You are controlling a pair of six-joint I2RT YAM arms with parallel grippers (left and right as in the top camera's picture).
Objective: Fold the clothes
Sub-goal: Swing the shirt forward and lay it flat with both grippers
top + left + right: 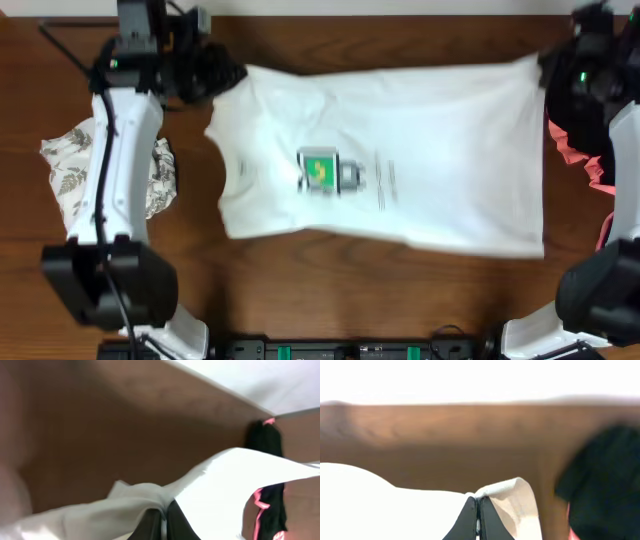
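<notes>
White T-shirt (440, 150) lies spread on the surface (300, 290); left tool (164, 521) is clamped on its sleeve, right tool (478, 517) on its hem corner.

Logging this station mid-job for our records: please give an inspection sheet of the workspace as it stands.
Surface: brown wooden table.
Job's things: white T-shirt spread out, green print up; leaf-print garment bunched at left; black and pink garment at right.
Clutter: nothing seen.
Grippers: left gripper and right gripper each shut on the T-shirt's far edge.
Cables: black cable along the left arm.
Surroundings: pale strip beyond the table's far edge.
</notes>
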